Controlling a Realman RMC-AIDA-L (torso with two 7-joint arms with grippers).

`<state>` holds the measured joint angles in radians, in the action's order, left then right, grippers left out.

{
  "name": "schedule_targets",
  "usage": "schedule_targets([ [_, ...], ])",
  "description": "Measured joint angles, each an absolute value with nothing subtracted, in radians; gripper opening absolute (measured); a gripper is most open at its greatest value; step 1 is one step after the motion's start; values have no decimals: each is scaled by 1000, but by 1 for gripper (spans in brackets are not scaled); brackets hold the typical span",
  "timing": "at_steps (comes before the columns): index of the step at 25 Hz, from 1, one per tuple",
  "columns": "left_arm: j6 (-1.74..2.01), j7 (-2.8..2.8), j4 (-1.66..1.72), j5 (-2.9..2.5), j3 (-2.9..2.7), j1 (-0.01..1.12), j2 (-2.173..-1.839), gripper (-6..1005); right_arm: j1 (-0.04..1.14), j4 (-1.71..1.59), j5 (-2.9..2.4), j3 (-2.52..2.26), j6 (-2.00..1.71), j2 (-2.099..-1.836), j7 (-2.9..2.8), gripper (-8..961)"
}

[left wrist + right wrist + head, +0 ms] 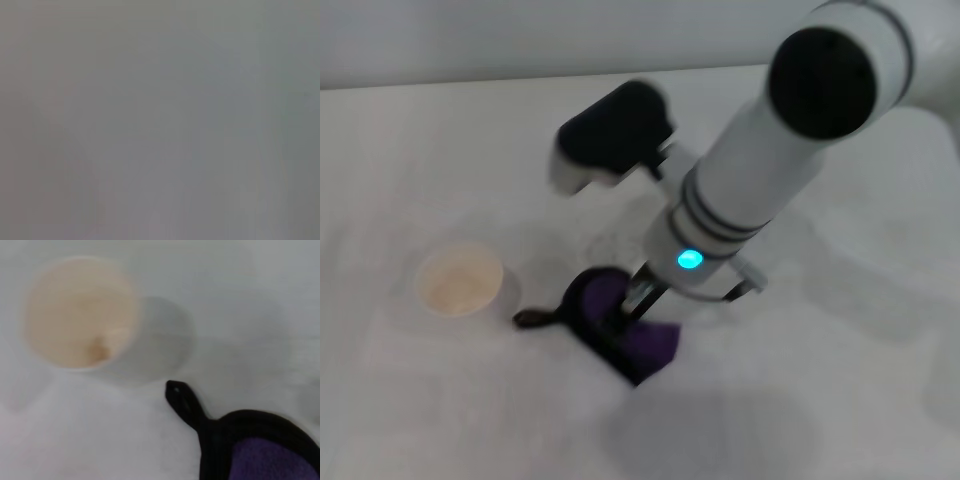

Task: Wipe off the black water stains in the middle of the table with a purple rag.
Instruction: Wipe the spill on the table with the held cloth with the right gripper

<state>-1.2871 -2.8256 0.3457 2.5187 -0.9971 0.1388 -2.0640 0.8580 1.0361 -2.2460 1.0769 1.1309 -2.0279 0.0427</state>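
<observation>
Pressing: right claw (638, 298) down on the rag (625, 325); fingers closed on it.
Rag: mid-worktop (840, 330), directly under claw, long axis diagonal.
Stain: unseen, perhaps covered.
Cup (459, 279): left of rag.
Left arm: out of view.

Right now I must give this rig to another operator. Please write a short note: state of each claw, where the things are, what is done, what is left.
Right claw: down at the purple rag, on the table near its middle; its fingers are closed on the rag.
Left claw: not in view; its wrist camera shows only plain grey.
Rag: bunched, its black loop pointing toward the paper cup, which stands upright to the robot's left of the rag, apart from it.
Black water stains: not visible; possibly under the rag or arm.
Done: the rag is reached.
Left: confirm the stain is wiped, lift away.
</observation>
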Motion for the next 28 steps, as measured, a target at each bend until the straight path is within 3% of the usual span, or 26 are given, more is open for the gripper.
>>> schedule_targets([
  [9,-1287,-2826,335,2519,-1003,156,-2067,886,944,978,-1989,922,1038,-2028,131,93],
  [28,-1287,-2826,334,2519,-997,149,-2068,887,936,936,-2495,1089,1087,-2023,-131,94],
])
